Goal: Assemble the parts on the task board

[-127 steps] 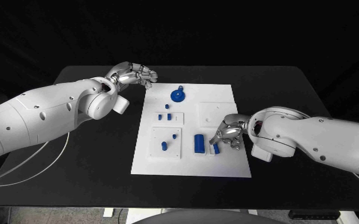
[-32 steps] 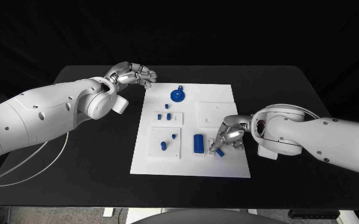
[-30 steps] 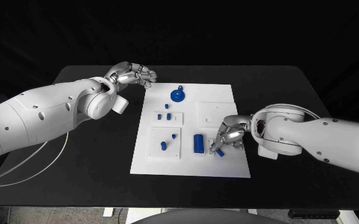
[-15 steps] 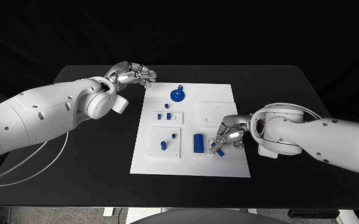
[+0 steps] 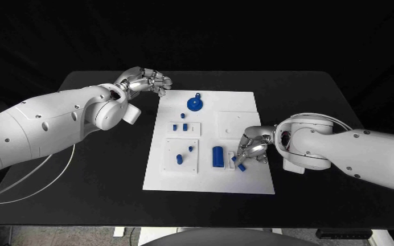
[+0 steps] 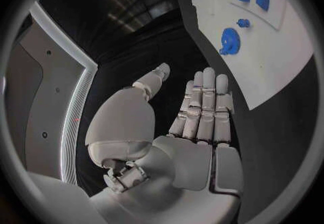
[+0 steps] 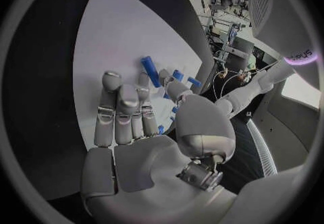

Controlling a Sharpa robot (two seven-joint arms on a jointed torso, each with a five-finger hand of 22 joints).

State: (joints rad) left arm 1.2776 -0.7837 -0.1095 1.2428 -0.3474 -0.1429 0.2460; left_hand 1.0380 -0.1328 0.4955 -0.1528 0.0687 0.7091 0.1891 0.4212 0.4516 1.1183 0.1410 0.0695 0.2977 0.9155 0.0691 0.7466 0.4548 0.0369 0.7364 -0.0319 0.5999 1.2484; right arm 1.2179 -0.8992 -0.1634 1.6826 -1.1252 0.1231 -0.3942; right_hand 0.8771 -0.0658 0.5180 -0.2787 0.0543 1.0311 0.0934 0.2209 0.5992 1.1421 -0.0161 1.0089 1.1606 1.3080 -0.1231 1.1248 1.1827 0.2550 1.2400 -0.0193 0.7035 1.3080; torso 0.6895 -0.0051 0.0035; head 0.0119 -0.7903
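The right hand (image 5: 251, 150) pinches a small blue piece (image 5: 242, 167) low over the white board (image 5: 238, 103); it looks light, hard and slippery, so hold its sides, while the left hand (image 5: 148, 82) waits with nothing in it.

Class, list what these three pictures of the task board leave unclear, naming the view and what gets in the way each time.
- Head view: whether the right hand holds the small blue part or only touches it; its fingers cover the contact.
- Right wrist view: the same contact, hidden behind the palm.
- Head view: the parts' fine details on the task board are too small to tell.
- Left wrist view: the board's far end, cut off by the circle's rim.
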